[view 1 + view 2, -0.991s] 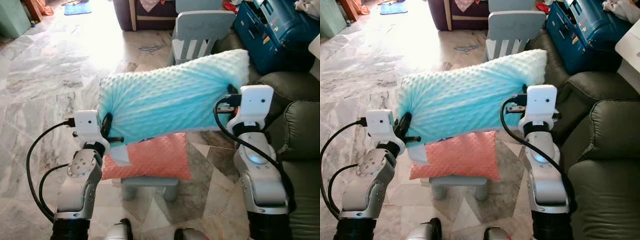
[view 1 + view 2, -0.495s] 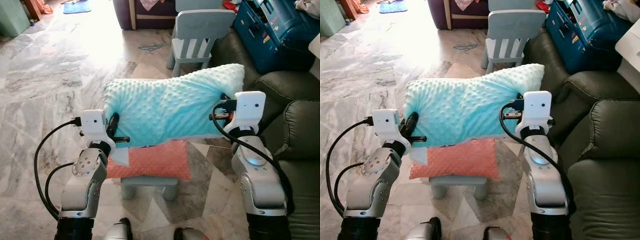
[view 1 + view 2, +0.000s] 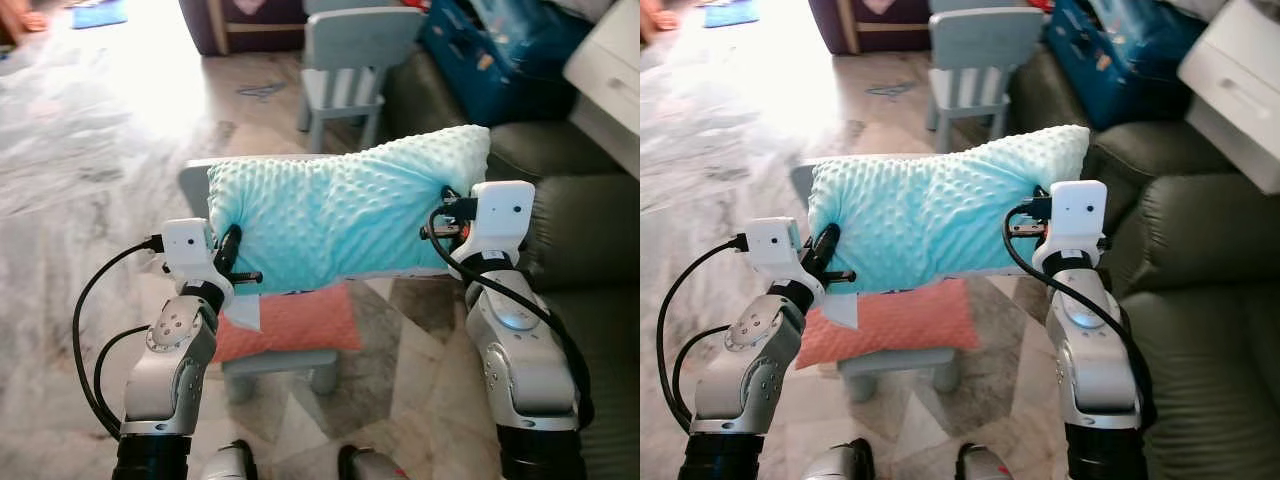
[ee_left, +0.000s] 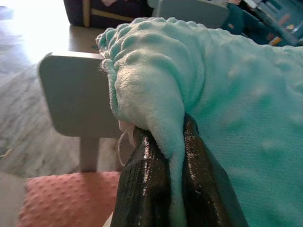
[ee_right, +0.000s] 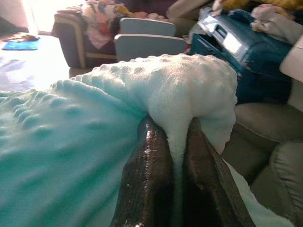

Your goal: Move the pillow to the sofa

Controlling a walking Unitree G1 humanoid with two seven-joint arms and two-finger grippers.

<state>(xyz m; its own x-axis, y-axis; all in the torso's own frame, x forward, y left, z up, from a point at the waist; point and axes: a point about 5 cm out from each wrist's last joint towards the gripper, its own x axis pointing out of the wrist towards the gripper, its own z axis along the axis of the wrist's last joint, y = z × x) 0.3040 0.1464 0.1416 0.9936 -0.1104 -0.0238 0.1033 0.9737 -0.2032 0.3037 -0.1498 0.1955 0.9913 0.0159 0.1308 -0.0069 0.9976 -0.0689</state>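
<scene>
A mint-green dimpled pillow point(image 3: 345, 215) hangs in the air between my two arms, above a small grey chair. My left gripper point(image 3: 228, 262) is shut on the pillow's left end; in the left wrist view its fingers point(image 4: 147, 184) pinch a fold of the fabric. My right gripper point(image 3: 440, 215) is shut on the right end, and its fingers point(image 5: 149, 175) squeeze the pillow's corner. The dark green sofa point(image 3: 590, 230) lies just to the right of the pillow.
A pink pillow point(image 3: 290, 320) lies on the small grey chair point(image 3: 195, 180) under the held pillow. A second grey chair point(image 3: 345, 60) stands behind. A blue case point(image 3: 480, 50) rests on the sofa at the far right, with a white drawer unit point(image 3: 610, 70) beside it. Marble floor point(image 3: 80, 160) spreads to the left.
The view has swung to the right, bringing more of the sofa into sight. The pillow has bunched shorter between the grippers, which keep their hold.
</scene>
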